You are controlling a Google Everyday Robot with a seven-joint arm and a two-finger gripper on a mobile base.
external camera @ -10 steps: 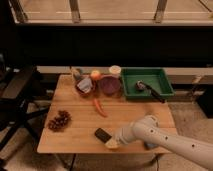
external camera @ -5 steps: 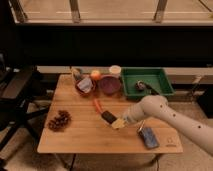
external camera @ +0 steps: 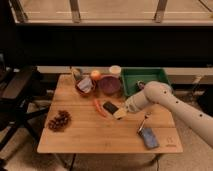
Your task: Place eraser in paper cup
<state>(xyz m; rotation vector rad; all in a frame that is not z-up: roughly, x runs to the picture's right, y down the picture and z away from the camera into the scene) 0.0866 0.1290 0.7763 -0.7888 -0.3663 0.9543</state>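
Wooden table (external camera: pixel 85 136): central tool (external camera: pixel 117 111) pinches one eraser (external camera: pixel 109 106); one paper cup (external camera: pixel 115 70).

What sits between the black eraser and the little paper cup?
The dark purple bowl, seen in the camera view. The gripper holds the eraser over the middle of the table.

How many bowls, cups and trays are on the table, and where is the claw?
bowls: 2
paper cup: 1
green tray: 1
total: 4
The claw is shut on the eraser, in front of the bowls.
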